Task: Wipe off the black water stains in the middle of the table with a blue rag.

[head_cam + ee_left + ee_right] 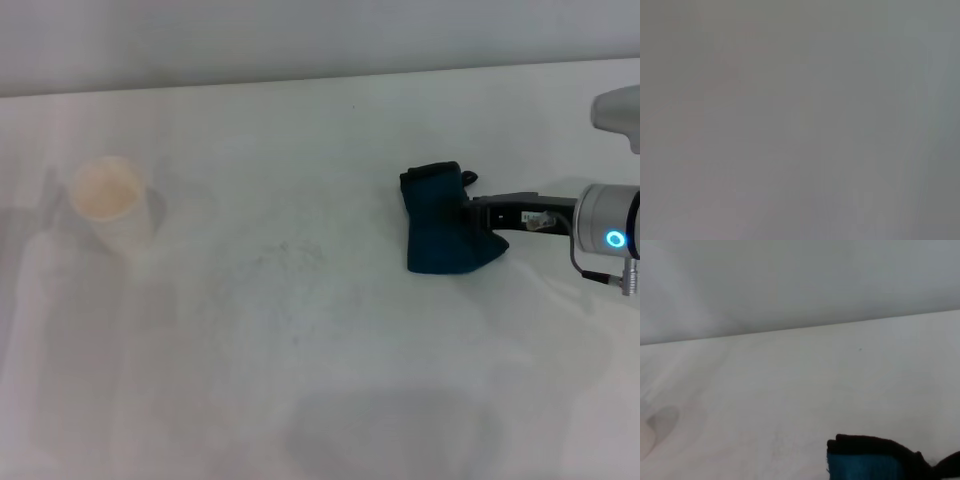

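1. The blue rag (pixel 443 232) is a dark teal cloth, folded and bunched, with a blacker rolled edge along its far side and a small dark tab at its far right corner; it lies on the table (pixel 300 380) right of centre, toward the robot's right side.
2. Its cloth looks soft and thick, the outline lumpy rather than square; its long axis runs roughly from the far edge of the table toward the robot, and the near end flares out to the right.
3. The right gripper (pixel 478 214) reaches in from the right, its black fingers clamped on the rag's right edge; the silver wrist with a blue ring light sits behind it.
4. The right wrist view shows the rag's dark top fold (pixel 875 445) over teal cloth, with bare white tabletop beyond.
5. The table is matte white and flat; faint greyish smears (pixel 292 256) mark its middle, well left of the rag; no clear black spots can be made out.
6. A pale paper cup (pixel 106 195) stands upright far to the left.
7. The left gripper is out of sight; its wrist view shows only blank grey.
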Robot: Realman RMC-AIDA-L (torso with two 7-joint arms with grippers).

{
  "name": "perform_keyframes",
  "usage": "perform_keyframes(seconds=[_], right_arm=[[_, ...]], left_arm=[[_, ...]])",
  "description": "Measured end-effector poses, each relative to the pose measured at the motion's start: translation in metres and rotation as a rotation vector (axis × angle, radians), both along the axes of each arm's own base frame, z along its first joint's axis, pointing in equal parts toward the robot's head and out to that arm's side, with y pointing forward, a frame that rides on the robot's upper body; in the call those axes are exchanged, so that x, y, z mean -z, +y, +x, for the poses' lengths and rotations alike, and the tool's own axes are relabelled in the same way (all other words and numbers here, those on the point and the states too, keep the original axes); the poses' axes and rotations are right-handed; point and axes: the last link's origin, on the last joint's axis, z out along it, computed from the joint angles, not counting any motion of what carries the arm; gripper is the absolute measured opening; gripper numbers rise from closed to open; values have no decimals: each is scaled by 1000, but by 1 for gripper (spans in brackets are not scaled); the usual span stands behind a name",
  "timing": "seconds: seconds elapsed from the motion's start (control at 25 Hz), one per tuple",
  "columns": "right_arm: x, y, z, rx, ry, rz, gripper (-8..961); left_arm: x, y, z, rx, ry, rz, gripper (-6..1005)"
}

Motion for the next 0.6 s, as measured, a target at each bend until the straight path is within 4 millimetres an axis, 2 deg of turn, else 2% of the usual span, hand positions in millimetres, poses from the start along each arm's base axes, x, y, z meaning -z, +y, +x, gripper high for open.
perform_keyframes(seconds=[0.2,0.4,0.6], right_arm=[[2,-3,-3,-89,-31,-16,90],[-1,-5,-3,-119,0,22,188],[-14,-2,0,-111,23,84,285]], left_arm=[[-1,1,0,0,-1,3,887],[-1,1,0,0,0,5,887],[-2,0,-1,-2,5,5,888]])
